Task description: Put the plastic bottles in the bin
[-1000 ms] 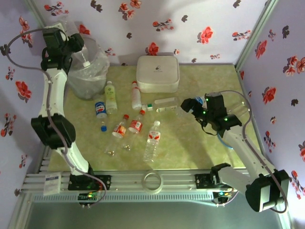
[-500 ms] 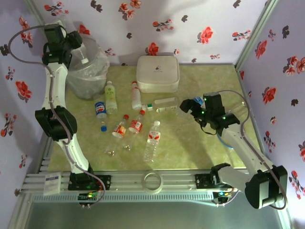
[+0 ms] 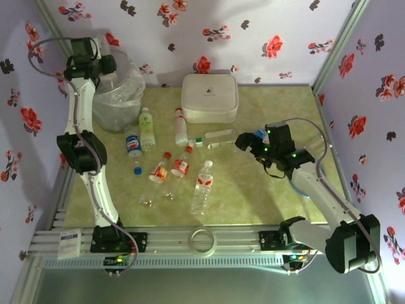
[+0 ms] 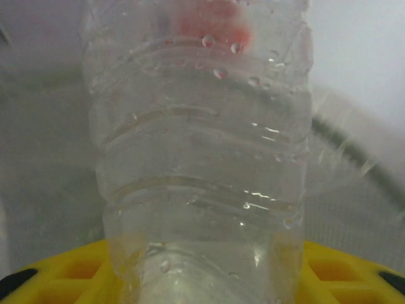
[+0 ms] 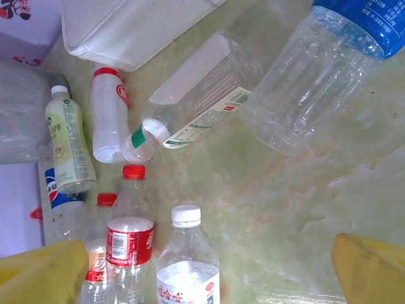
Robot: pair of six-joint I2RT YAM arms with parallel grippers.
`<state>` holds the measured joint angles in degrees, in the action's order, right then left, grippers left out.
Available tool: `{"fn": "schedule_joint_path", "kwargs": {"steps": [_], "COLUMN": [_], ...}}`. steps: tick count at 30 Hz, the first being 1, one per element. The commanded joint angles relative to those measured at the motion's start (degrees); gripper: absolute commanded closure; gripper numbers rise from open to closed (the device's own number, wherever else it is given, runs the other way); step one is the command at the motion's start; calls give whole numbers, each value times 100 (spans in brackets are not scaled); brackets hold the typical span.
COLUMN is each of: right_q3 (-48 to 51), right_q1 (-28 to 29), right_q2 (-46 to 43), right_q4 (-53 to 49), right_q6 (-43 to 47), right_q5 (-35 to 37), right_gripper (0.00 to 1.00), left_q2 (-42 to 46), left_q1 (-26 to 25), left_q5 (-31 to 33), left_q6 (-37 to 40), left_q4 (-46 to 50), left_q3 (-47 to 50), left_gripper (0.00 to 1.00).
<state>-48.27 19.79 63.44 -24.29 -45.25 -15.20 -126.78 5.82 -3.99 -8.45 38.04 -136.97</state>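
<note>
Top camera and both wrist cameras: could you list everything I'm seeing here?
bin: one, translucent grey-white, far left.
white box: one, white, far middle.
held bottle: one, clear, in left gripper over bin.
pale green bottle: one, lying beside bin.
white bottle: one, red cap, in front of box.
green-capped bottle: one, clear, in front of box.
blue-labelled bottles: two, one by pale green bottle, one by right gripper.
red-labelled bottles: two, red caps, mid-table.
white-capped bottle: one, clear, nearest the arms.
ring: one, whitish, front rail.
left gripper: yellow fingers, shut on held bottle.
right gripper: yellow fingers, open.
</note>
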Motion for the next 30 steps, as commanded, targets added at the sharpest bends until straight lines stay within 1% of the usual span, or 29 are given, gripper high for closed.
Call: {"fn": "schedule_joint_path", "kwargs": {"steps": [1, 3, 6, 10, 16, 17, 20, 25, 26, 28, 30], "right_q3": [-95, -95, -73, -46, -42, -42, -97, -576, -670, -867, -903], "right_q1": [34, 34, 40, 34, 34, 34, 18, -173, -218, -362, -429], "right_q2": [-77, -132, -208, -289, -450, -482, -520, -67, 48, 296, 496], "right_q4": [-4, -116, -196, -251, -342, -357, -565, -1767, -1934, -2054, -1780], "right_q6": [250, 321, 384, 382, 310, 290, 204, -218, -298, -304, -198], "right_q5": [94, 168, 261, 354, 622, 701, 1143, 2632, 2765, 2783, 2747], "right_gripper": [1, 1, 1, 1, 1, 1, 1, 0, 1, 0, 0], "left_q2": [-14, -82, -71, 42, 167, 186, 316, 634, 726, 1022, 1353], "left_q1": [-29, -40, -107, -125, -184, -196, -195, -196, -196, -191, -198], "left_q5": [-291, -421, -458, -462, -559, -546, -465, -392, -342, -199, -32], "left_q6": [433, 570, 859, 950, 1178, 1187, 1203, 1394, 1436, 1515, 1629], "left_q4": [253, 426, 520, 418, 441, 478, 500, 748, 774, 737, 608], "left_q3": [96, 185, 459, 813, 682, 619, 472, 71, 25, 27, 126], "left_gripper": [50, 49, 36, 24, 4, 2, 0, 0, 0, 0, 0]}}
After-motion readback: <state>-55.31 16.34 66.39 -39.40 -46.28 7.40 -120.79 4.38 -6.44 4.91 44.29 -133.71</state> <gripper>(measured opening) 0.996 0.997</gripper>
